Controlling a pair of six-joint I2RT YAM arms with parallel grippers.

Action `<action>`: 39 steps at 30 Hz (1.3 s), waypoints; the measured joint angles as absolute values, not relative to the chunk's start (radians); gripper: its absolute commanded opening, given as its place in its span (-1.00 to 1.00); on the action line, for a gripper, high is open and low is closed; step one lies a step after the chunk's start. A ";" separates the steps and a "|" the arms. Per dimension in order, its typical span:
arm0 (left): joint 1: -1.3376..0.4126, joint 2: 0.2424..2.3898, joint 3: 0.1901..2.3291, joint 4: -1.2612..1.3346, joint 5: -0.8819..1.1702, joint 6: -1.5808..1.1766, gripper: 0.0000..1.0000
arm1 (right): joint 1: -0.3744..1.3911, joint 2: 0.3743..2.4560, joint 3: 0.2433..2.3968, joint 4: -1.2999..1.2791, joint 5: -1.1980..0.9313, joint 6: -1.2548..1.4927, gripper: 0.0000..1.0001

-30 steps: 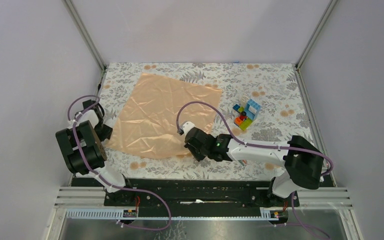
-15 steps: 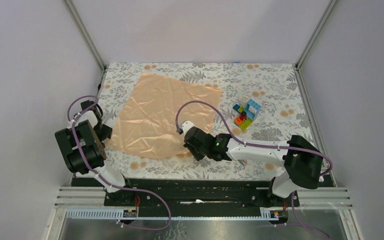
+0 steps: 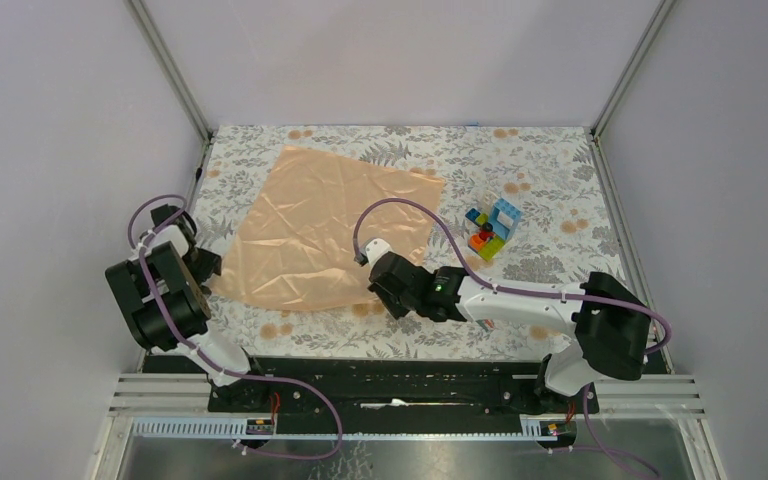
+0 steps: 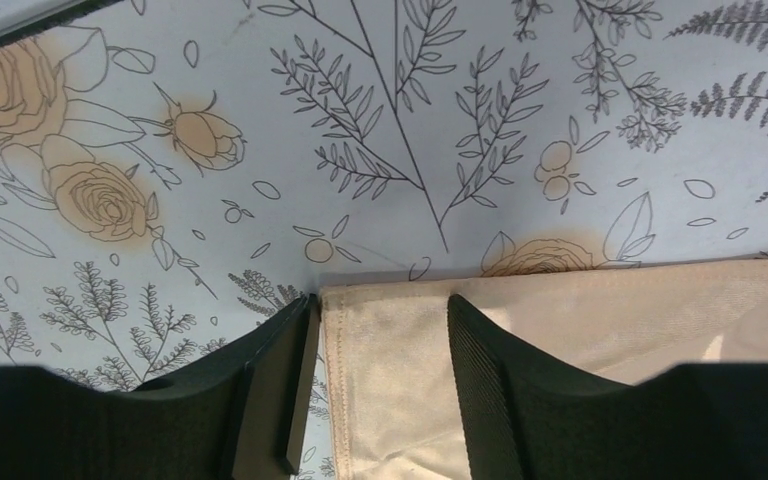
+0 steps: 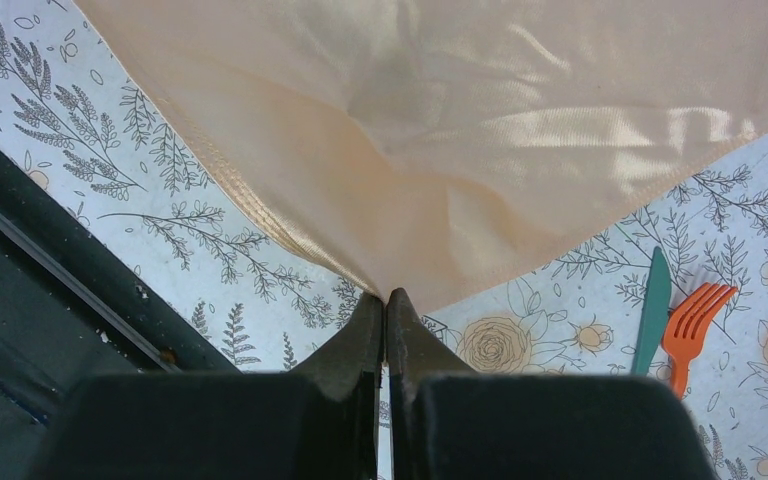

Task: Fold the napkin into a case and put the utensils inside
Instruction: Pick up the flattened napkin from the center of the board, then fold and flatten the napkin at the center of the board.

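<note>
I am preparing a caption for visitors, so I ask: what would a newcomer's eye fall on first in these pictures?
First, the large peach-orange napkin, spread on the floral mat left of centre. Next, the right fingers, shut on its near corner, while the left fingers stand open astride its near-left corner. A teal utensil and an orange fork lie on the mat beside the pinched corner.

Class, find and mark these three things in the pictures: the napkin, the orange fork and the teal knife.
napkin [image 3: 330,225]: top external view, on the middle of the spread cloth.
orange fork [image 5: 695,325]: right wrist view, on the neck just below the tines.
teal knife [image 5: 652,310]: right wrist view, midway along its length.
</note>
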State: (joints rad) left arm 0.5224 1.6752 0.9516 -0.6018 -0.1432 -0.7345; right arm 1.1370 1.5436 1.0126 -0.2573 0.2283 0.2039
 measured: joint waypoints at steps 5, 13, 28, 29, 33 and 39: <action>0.534 1.679 0.954 -0.611 -0.149 -0.725 -0.51 | 1.137 1.544 1.013 -0.257 0.228 0.204 -1.00; 0.532 1.684 0.961 -0.579 -0.161 -0.722 -0.94 | 1.137 1.544 1.012 -0.240 0.224 0.207 -1.00; 0.487 1.356 0.935 -0.693 -0.159 -0.720 -1.00 | 1.137 1.391 0.980 -0.255 0.328 0.130 -1.00; 0.487 1.305 0.978 -0.730 -0.152 -0.724 -1.00 | 1.137 1.356 0.987 -0.262 0.324 0.107 -1.00; 0.487 1.136 1.224 -0.807 -0.147 -0.732 -1.00 | 1.147 1.231 1.063 -0.273 0.273 0.032 -1.00; 0.487 0.949 1.613 -0.874 -0.212 -0.756 -1.00 | 1.180 1.056 1.226 -0.267 0.125 -0.017 -1.00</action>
